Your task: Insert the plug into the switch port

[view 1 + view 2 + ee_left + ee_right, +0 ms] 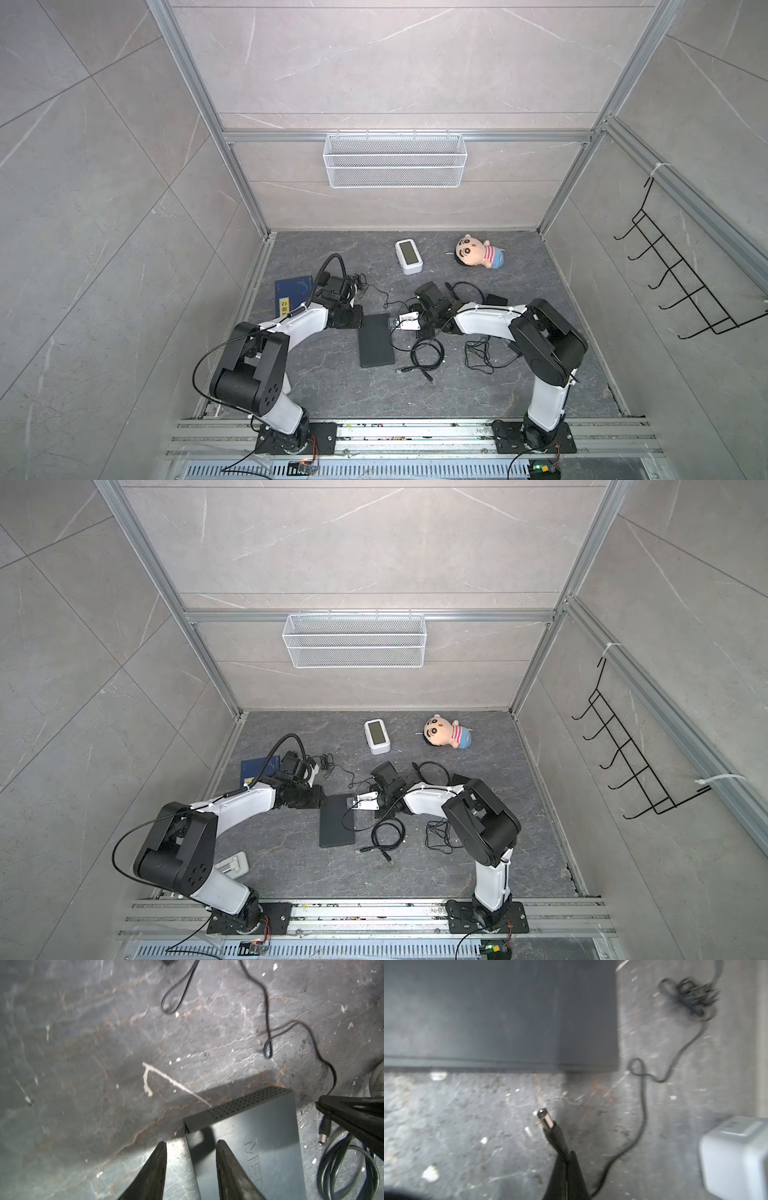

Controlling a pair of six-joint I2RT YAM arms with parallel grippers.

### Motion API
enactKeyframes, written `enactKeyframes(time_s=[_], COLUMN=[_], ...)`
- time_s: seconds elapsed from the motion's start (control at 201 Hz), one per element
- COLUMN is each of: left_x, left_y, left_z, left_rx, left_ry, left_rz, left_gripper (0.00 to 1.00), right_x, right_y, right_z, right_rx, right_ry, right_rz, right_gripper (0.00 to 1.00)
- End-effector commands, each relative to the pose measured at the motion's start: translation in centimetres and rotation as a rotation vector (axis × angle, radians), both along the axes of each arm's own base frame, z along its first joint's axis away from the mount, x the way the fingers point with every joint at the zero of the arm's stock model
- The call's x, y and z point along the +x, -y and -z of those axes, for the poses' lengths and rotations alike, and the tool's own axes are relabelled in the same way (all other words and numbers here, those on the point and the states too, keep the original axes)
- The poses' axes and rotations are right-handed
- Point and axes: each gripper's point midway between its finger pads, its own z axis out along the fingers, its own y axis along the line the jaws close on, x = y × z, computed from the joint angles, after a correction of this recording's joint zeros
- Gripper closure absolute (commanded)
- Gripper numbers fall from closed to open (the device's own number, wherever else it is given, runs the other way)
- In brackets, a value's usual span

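The switch (377,343) (337,823) is a flat dark grey box lying between the two arms. Its perforated end and lettered top (259,1136) show in the left wrist view. My left gripper (191,1142) (359,321) is open over the switch's back left corner, one finger above the lid and one above the table. My right gripper (566,1155) (393,323) is shut on the black cable just behind the plug (546,1120) (324,1134). The plug's metal tip points at the switch's long side (500,1066), a short gap away. That side is blurred and no port shows.
A coiled black cable (426,353) and a thin tangled lead (482,353) lie right of the switch. A white box-shaped device (409,256) (735,1157), a plush doll (478,251) and a blue book (291,295) lie further back. A wire basket (395,160) hangs on the rear wall.
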Motion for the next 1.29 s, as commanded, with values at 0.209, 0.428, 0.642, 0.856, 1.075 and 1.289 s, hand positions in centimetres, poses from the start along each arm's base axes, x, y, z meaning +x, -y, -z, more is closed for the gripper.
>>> enactKeyframes(time_s=[0.209, 0.428, 0.642, 0.856, 1.075, 1.289], left_x=[-1.4, -2.6, -3.1, -3.0, -2.9, -3.0], left_y=[1.6, 1.1, 1.2, 1.2, 1.1, 1.2], left_z=[-1.7, -0.2, 0.8, 0.6, 0.5, 0.7], left_rx=[-0.117, -0.043, -0.03, -0.018, -0.015, -0.024], left_ry=[0.022, -0.007, -0.036, -0.03, -0.024, -0.025], left_rz=[-0.038, -0.039, -0.023, -0.015, -0.017, -0.017], left_gripper=[0.58, 0.58, 0.58, 0.58, 0.59, 0.59], right_x=[-1.9, -1.7, -1.9, -1.6, -1.7, -2.1], right_y=[0.6, -0.4, -0.4, -0.4, 0.0, 0.8], right_z=[2.4, 2.0, 2.4, 2.7, 2.9, 2.8], right_rx=[-0.144, -0.18, -0.222, -0.253, -0.303, -0.344], right_ry=[-0.217, -0.329, -0.398, -0.44, -0.466, -0.478], right_rz=[0.018, 0.035, 0.072, 0.105, 0.137, 0.157], right_gripper=[0.95, 0.95, 0.94, 0.95, 0.96, 0.96])
